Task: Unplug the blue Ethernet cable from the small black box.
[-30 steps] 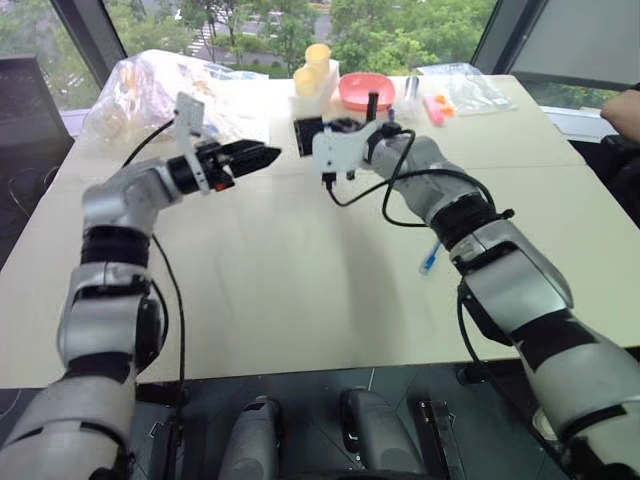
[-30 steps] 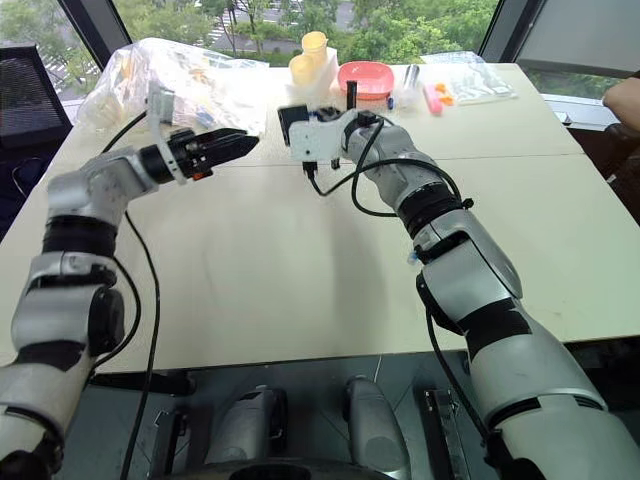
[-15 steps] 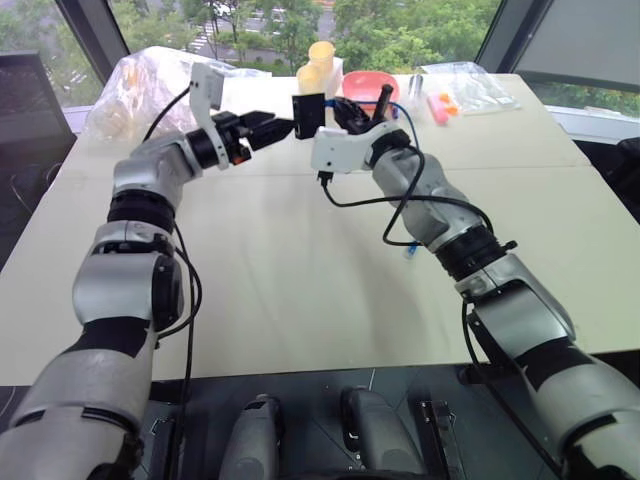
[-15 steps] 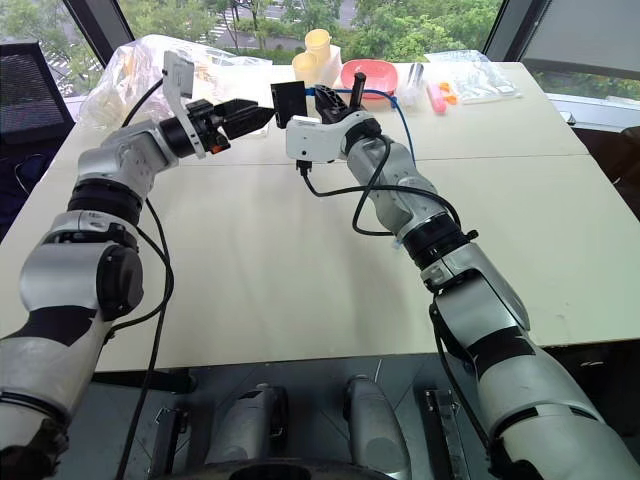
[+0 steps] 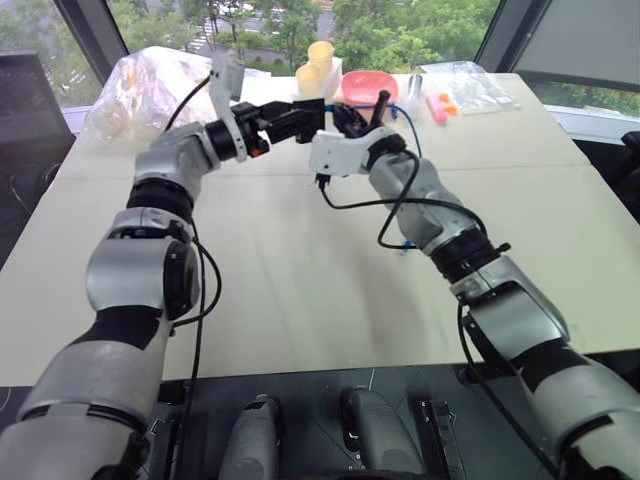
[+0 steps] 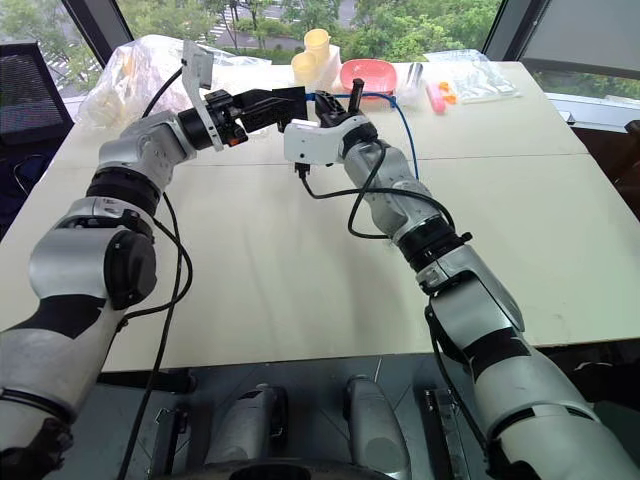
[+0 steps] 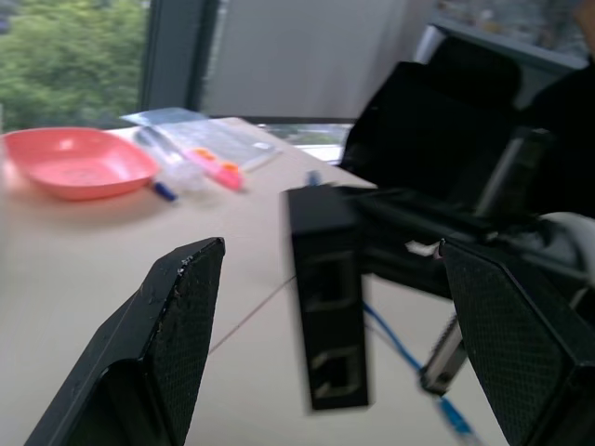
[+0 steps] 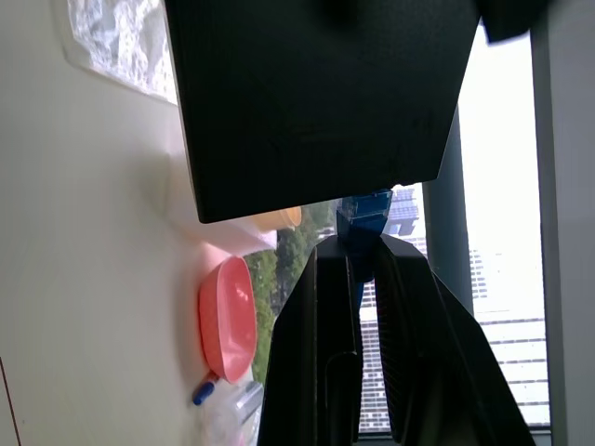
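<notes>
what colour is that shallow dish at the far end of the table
The dish is salmon pink, plain with no pattern; the left wrist view shows it best.

The small matte black rectangular plastic box hangs above the table, port sockets showing on one narrow face. The thin bright blue Ethernet cable enters its back and trails down to the tabletop.

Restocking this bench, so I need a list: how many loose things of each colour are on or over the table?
Blue: 2, Ethernet cable and pen
Black: 1, small box
Pink-red: 2, dish and the pink thing to its right
Yellow: 2, cups
Clear: 2, plastic bags
Total: at least 9
</notes>
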Controlling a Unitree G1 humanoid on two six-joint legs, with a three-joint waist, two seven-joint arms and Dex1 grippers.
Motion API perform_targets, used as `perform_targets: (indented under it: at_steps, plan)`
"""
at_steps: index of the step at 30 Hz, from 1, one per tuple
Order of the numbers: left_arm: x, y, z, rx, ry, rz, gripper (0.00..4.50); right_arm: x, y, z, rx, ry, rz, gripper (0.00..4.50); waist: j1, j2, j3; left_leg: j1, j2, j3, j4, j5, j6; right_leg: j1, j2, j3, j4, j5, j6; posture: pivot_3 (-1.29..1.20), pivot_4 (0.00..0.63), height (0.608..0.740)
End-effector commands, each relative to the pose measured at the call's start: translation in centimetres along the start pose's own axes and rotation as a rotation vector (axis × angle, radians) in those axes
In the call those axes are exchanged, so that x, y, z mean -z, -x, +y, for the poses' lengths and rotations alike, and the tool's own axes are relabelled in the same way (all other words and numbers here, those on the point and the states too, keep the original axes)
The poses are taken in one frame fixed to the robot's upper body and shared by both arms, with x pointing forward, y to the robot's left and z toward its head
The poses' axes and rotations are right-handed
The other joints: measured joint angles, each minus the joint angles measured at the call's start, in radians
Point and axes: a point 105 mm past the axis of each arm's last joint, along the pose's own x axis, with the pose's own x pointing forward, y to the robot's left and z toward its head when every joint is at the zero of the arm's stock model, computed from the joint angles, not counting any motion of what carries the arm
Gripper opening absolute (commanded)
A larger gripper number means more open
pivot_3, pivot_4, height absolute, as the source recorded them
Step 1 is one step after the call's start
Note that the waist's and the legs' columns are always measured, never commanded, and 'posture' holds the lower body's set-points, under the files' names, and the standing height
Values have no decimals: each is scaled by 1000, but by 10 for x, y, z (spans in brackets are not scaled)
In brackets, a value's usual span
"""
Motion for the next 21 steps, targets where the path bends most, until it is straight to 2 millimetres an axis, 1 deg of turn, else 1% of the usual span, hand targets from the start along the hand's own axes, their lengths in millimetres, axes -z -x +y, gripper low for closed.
perform_targets:
  at_steps: [1, 4, 9, 13, 19, 21]
  plan:
    - [-20, 3, -4, 31, -41, -29, 3865, -1, 1, -11, 35, 6, -8, 23, 0, 0, 0, 0, 0, 0, 0, 0, 0, 0, 0, 0, 0, 0, 0, 0, 150, 740]
    - [-19, 6, 0, 5, -47, -27, 3865, -1, 1, -11, 34, 6, -7, 23, -1, 0, 0, 0, 0, 0, 0, 0, 0, 0, 0, 0, 0, 0, 0, 0, 150, 740]
    - [-15, 5, 1, -9, -44, -13, 3865, -8, 0, -10, 35, -3, -21, 23, 0, 0, 0, 0, 0, 0, 0, 0, 0, 0, 0, 0, 0, 0, 0, 0, 150, 740]
    - [-4, 6, 4, -27, -64, 36, 3865, -11, -1, -12, 42, -5, -26, 23, 0, 0, 0, 0, 0, 0, 0, 0, 0, 0, 0, 0, 0, 0, 0, 0, 150, 740]
    - [-1, 6, 7, -50, -52, 35, 3865, -13, -1, -15, 55, -4, -31, 23, 0, 0, 0, 0, 0, 0, 0, 0, 0, 0, 0, 0, 0, 0, 0, 0, 150, 740]
    - [-2, 5, 7, -54, -44, 26, 3278, -15, -1, -16, 60, -4, -34, 0, 0, 0, 0, 0, 0, 0, 0, 0, 0, 0, 0, 0, 0, 0, 0, 0, 150, 740]
